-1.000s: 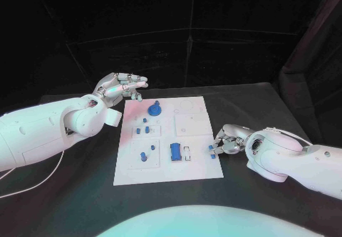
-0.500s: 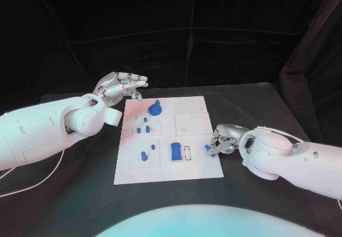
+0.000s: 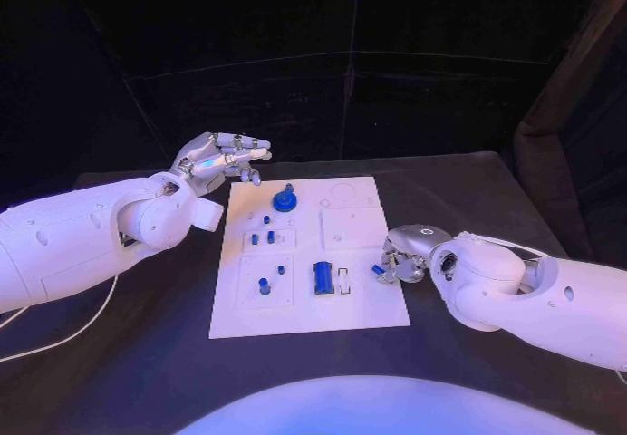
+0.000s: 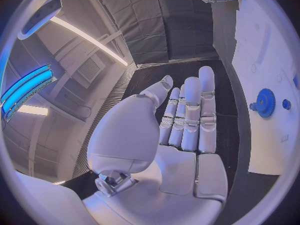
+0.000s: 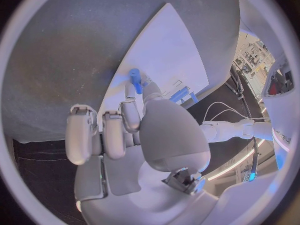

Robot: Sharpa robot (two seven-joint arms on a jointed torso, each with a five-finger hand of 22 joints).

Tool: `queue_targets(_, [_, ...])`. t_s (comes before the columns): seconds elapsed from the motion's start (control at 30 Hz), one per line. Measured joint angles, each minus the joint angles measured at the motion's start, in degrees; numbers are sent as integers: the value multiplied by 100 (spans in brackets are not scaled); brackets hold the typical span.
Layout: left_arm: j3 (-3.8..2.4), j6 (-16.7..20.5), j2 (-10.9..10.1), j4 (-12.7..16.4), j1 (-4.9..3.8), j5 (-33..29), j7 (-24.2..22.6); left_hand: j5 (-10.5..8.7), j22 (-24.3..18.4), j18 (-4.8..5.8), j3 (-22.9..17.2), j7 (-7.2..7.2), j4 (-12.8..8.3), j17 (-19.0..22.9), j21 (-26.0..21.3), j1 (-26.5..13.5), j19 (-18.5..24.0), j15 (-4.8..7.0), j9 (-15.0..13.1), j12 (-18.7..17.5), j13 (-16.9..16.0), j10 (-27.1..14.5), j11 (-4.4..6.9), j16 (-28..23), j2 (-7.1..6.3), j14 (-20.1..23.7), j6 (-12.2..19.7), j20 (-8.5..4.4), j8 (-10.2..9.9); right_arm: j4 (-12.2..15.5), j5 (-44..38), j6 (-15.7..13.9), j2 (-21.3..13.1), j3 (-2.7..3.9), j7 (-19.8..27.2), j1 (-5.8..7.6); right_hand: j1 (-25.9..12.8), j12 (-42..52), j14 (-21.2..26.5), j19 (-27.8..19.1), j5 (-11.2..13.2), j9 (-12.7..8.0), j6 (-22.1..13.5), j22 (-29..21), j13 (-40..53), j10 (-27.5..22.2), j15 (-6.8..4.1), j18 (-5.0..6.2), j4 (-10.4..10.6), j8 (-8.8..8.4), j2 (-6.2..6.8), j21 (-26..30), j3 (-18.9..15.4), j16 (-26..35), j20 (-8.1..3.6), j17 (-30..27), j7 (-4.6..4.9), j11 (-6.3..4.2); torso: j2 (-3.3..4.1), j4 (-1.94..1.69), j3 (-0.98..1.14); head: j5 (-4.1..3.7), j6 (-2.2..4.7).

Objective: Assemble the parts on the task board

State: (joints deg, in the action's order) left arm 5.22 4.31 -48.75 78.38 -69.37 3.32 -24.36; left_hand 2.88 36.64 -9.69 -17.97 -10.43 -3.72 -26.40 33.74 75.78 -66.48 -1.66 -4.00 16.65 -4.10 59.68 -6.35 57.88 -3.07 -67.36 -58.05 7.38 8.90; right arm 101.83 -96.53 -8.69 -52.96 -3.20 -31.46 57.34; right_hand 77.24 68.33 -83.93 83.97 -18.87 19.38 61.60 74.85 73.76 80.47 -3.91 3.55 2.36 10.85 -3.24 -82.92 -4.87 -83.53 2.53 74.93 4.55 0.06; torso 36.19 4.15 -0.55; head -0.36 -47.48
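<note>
Right hand [image 3: 408,261] pinches a small blue part [image 5: 135,77] at the task board's [image 3: 372,313] right edge — light, stiff, slippery; grip its shank. Left hand [image 3: 219,159] hangs released.

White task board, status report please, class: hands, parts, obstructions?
Left hand open beside white task board. Right hand pinching small blue peg at board's edge. Nothing in the way.

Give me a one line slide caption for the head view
Right hand pinches a small blue part at the task board edge; left hand hovers empty by the far corner.

Right robot hand [image 3: 402,261] farther over board [image 3: 366,308]
</note>
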Motion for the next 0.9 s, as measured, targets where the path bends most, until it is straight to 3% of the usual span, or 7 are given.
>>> queue_targets(0.13, [1,-4,0,0,0,0,1,0,0,0,0,0,0,0,0,0,0,0,0,0,0,-21,-21,0,0,0,0,0,0,89,285,-298,-78,-20,-100,-29,35,0,10,-2,-72,-30,-26,0,5,9,-9,0,-29,-41,-66,0,305,0,-42,0,-26,-8,0,1,0,1,2])
queue_targets(0.3, [1,-8,7,-1,1,0,2,0,0,0,0,0,0,5,0,0,0,0,0,0,0,-21,-21,0,0,0,0,0,0,184,969,-727,-157,-43,-144,-55,26,0,-1,-2,-224,-32,-34,10,2,9,-20,0,25,-88,-56,0,717,0,-41,0,-20,-9,1,-4,-1,4,1])
queue_targets(0.47, [1,-10,7,-1,1,0,2,0,1,0,0,0,0,5,0,0,0,0,0,0,-1,-21,-21,0,0,0,0,0,0,320,1589,-1111,-172,-43,-82,-62,-250,-1,-23,-2,-325,-23,20,9,42,46,-45,0,103,-74,189,0,1076,0,-41,-1,-48,-46,1,-11,-2,28,-6])
queue_targets(0.6, [1,-11,6,1,1,0,3,0,1,0,0,0,0,4,0,0,0,0,0,0,-1,-20,-21,0,0,0,0,0,0,386,1989,-1330,-150,-40,-3,-59,-444,1,-30,-2,-565,52,41,9,50,61,-54,-1,180,-41,383,0,1255,0,-41,-1,-67,-61,1,-11,-3,37,-19])
queue_targets(0.8, [1,-11,5,4,1,0,4,0,1,0,0,0,0,4,0,0,0,0,0,0,-1,-20,-20,0,0,0,0,0,0,365,2378,-1387,-7,-39,40,-57,-542,1,-30,-2,-648,52,68,9,48,70,-54,-1,223,-37,482,0,1325,0,-41,-1,-58,-69,1,-11,-9,47,-35])
queue_targets(0.9, [1,-12,5,6,1,0,4,0,1,0,0,0,0,4,0,0,0,0,0,0,-1,-20,-20,0,0,0,0,0,0,321,2522,-1359,95,-40,32,-57,-650,29,-30,-2,-867,60,136,8,70,81,-54,-1,257,-20,589,0,1369,0,-41,-1,-75,-80,1,-11,-10,47,-40])
